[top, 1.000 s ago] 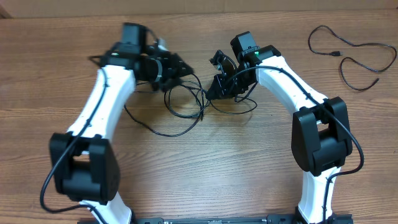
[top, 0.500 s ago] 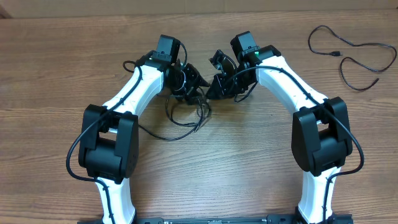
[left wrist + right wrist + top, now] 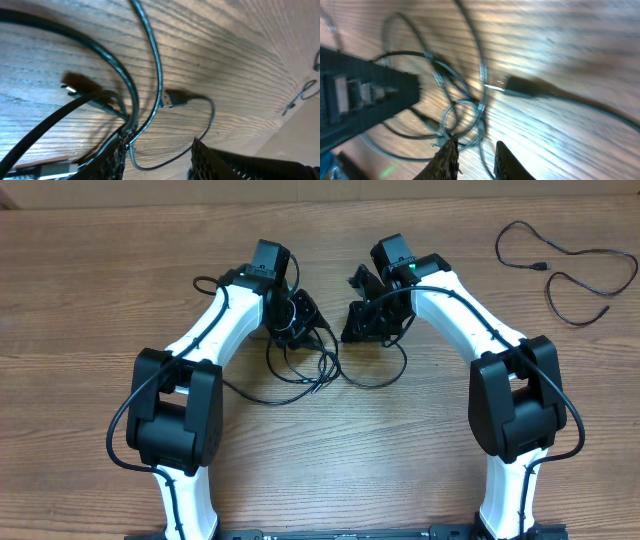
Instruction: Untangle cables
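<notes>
Black cords on a wooden table (image 3: 420, 450), and I'd say this job is partway done at best. One loose cable (image 3: 541, 266) lies by itself at the far right, well apart from everything else, so that one looks sorted. The rest of the cables (image 3: 325, 368) sit in a knot of overlapping loops in the middle of the table, just on the near side of both claws, and that's the bit left to do. The left gripper (image 3: 305, 315) hangs over the left part of the knot. Its wrist view shows the fingers (image 3: 116, 159) standing apart with a strand running past one tip, not pinched, so I'm calling it open. The right gripper (image 3: 365, 320) is over the right part, fingertips (image 3: 449, 156) parted a little with cords crossing just beyond them. It's clamped on nothing I can see, though that view is blurry. The knot as a whole stretches left to right, wider than it is deep. A silver-tipped plug (image 3: 172, 98) lies flat on the wood, long axis in line with its own cord; which way it points across the table I can't tell.
</notes>
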Motion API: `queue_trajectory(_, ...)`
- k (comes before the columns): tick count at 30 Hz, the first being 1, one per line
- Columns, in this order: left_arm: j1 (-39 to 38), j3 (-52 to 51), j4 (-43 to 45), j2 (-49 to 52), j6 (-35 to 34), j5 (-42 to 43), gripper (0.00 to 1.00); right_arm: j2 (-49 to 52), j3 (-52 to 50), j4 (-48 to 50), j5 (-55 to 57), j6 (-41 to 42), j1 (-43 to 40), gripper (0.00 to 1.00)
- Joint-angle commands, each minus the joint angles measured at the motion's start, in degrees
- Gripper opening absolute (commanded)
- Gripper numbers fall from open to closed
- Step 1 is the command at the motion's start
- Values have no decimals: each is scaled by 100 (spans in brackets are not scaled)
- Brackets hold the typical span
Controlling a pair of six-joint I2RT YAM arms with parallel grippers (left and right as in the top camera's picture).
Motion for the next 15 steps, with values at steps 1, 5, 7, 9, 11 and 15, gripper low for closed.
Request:
queue_trajectory(1,-208,-28,-247,46,90,-726,45,-249,-131,-284,444,433,-20,24)
queue_trajectory(5,-223,-111,-428,46,358,-1080,43,-249,-295,-350,247,452,57,23)
queue_trajectory(7,-234,-210,-422,46,564,-1143,42,-249,-426,-181,61,592,127,25)
queue_trajectory(9,-232,-295,-444,46,643,-1320,41,-249,-566,-98,61,1056,195,25)
queue_trajectory(11,-216,-393,-448,46,739,-1541,38,-249,-684,15,61,1331,251,25)
queue_trajectory(15,-142,-476,-435,46,1410,-1528,17,-247,-1027,496,70,1797,369,25)
